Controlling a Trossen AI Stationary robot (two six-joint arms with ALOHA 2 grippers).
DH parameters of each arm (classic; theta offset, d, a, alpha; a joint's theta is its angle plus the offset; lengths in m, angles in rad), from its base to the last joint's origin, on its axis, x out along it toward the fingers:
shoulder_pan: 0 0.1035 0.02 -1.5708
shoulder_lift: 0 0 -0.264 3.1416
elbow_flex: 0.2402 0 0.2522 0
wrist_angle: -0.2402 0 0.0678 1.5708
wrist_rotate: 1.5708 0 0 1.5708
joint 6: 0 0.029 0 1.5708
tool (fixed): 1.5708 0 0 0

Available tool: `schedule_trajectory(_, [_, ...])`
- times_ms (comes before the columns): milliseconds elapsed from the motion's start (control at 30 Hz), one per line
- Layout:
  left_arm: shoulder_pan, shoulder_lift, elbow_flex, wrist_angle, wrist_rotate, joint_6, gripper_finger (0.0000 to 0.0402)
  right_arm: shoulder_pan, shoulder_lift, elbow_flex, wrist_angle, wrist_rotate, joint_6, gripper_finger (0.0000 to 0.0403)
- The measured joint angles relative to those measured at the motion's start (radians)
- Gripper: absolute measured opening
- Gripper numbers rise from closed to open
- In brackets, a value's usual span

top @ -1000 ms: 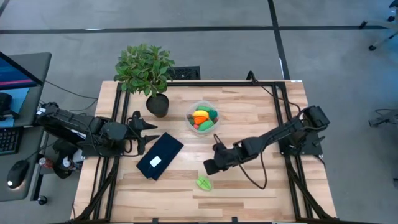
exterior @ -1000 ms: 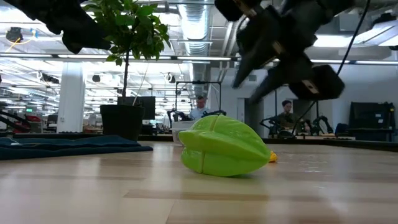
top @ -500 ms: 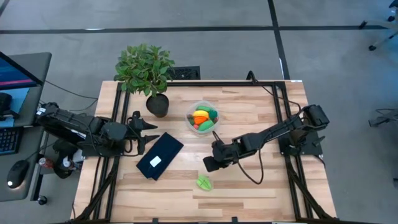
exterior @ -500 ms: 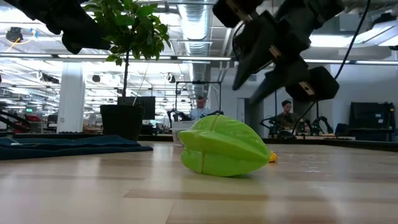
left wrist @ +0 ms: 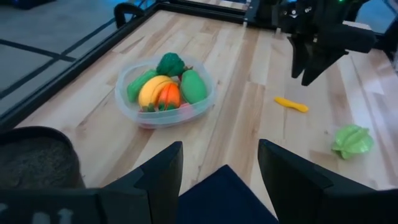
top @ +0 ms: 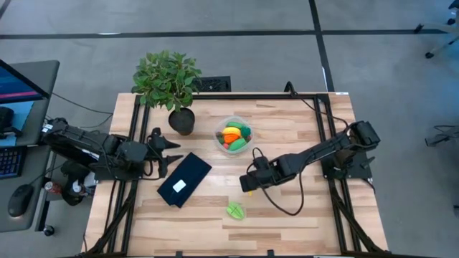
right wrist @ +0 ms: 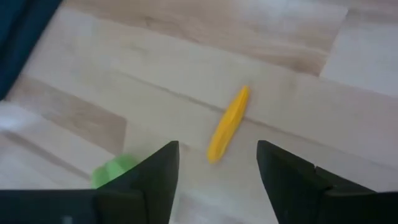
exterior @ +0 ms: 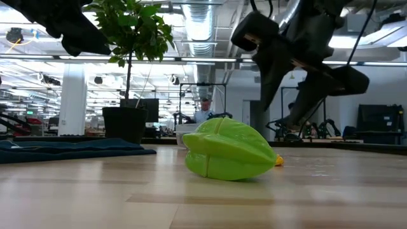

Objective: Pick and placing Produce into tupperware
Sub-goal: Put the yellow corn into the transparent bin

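Produce is seen in two places: several bright plastic toy pieces, among them a yellow banana (left wrist: 155, 89), an orange carrot (left wrist: 170, 96) and green oblong pieces (left wrist: 194, 86), are gathered inside the small round clear plastic tupperware (top: 234, 135), while two pieces lie loose on the pale wooden table (top: 287, 122). A small slim yellow plastic piece (right wrist: 227, 123) is found directly below the right gripper (top: 248, 180), showing between its two dark fingers (right wrist: 292, 180) in the right wrist view; the fingers are spread apart and nothing is held between them, and the gripper is seen raised clear of the tabletop in the low view (exterior: 299, 83). A ridged green star-shaped toy fruit (top: 235, 211) is placed on the table near this gripper, on the side towards the table's front edge and apart from the yellow piece. The tupperware is located beyond the right gripper, towards the back of the table, next to a leafy green potted plant (top: 171, 80). The left gripper (top: 166, 152) is parked at the table's left side, its fingers (left wrist: 292, 177) parted and empty, with a dark blue flat rectangle bearing a white label (top: 184, 179) lying just ahead of it and the tupperware farther ahead.
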Motion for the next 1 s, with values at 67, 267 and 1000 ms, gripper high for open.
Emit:
schedule_trajectory(67, [0.0,0.0,0.0,-0.002,-0.014,0.0,0.0199,-0.009,0.003,0.0,0.0,0.001,0.0,0.0215])
schedule_trajectory(267, [0.0,0.0,0.0,-0.001,-0.031,0.006,0.0199,-0.018,0.005,0.001,-0.006,0.028,0.002,0.0211])
schedule_trajectory(1000, [0.0,0.0,0.0,-0.002,-0.045,0.01,0.0199,-0.018,0.006,-0.024,-0.005,0.05,-0.002,0.0204])
